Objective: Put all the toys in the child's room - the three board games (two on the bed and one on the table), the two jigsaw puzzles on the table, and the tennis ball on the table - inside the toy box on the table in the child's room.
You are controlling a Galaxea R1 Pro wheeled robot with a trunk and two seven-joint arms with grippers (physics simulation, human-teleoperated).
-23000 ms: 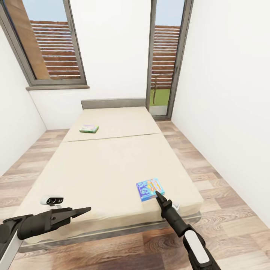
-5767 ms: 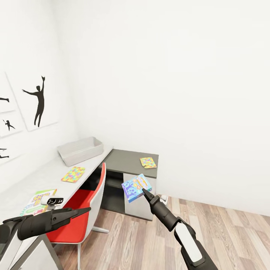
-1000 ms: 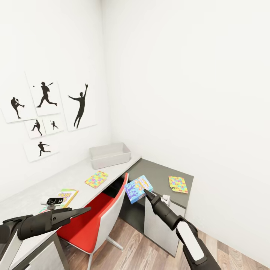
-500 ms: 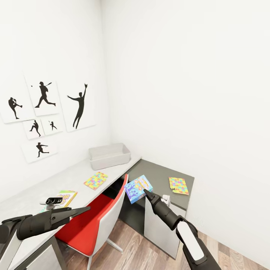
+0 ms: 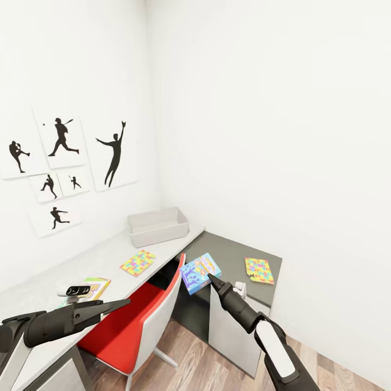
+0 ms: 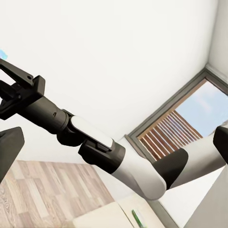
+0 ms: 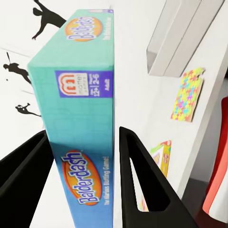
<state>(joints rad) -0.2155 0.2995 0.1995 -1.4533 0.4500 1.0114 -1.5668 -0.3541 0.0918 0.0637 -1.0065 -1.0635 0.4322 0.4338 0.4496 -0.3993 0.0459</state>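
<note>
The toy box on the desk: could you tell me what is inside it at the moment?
The toy box shows no toys above its rim; its near wall covers the floor inside, so I cannot tell whether it is empty.

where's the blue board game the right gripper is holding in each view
Head view: blue board game at lower centre, at the tip of the right gripper, in front of the dark cabinet.
Right wrist view: it stands edge-on between the two fingers, reading "Balderdash".
Left wrist view: I can't make it out.
Shared landmark: the toy box, also at.
</note>
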